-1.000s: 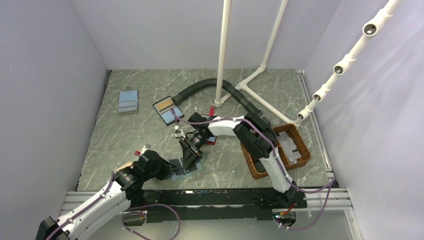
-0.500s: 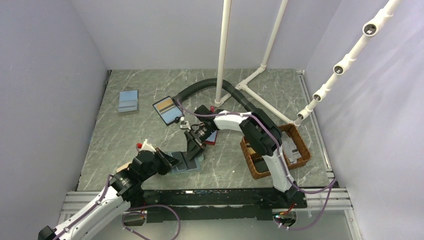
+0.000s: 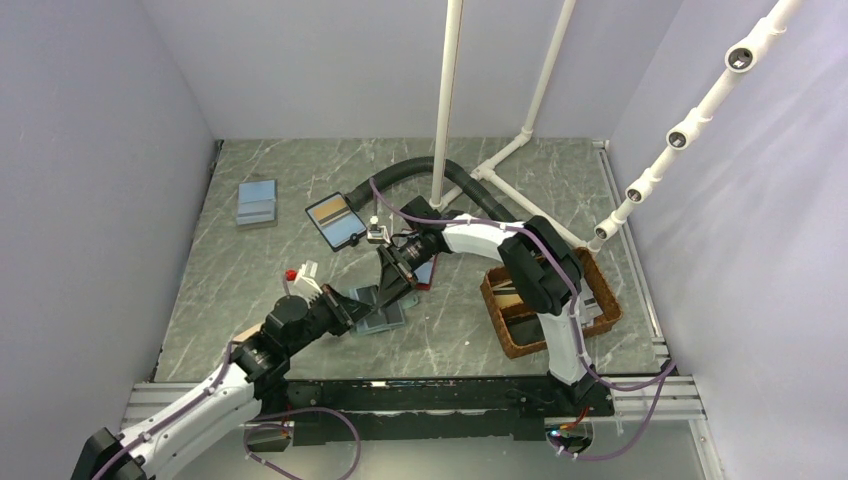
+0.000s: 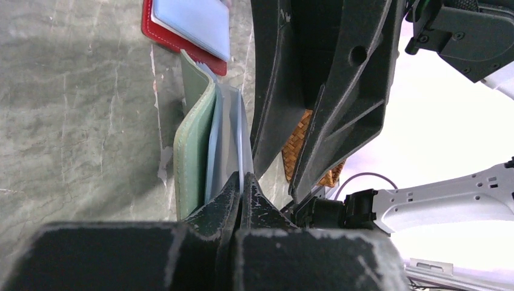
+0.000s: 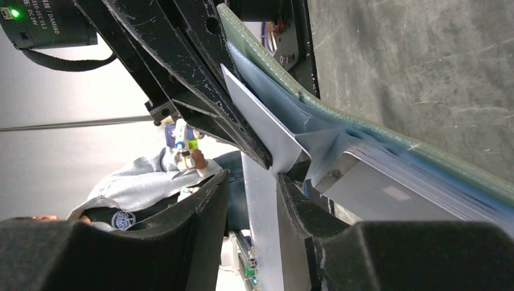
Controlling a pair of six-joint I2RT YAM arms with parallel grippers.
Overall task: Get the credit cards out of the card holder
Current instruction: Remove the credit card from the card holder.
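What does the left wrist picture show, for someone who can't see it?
The left gripper, jaws shut, pinches the pale inner sleeve of a green card holder tipped up on edge over the marble table. The right gripper hangs close beside it, jaws apart; a red-edged holder lies behind.

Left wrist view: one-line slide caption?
Left gripper pinches the green card holder's pale inner leaf; right gripper close beside it.

White arm shells (image 3: 190, 415), black joints (image 3: 545, 282), purple cables (image 3: 630, 384).
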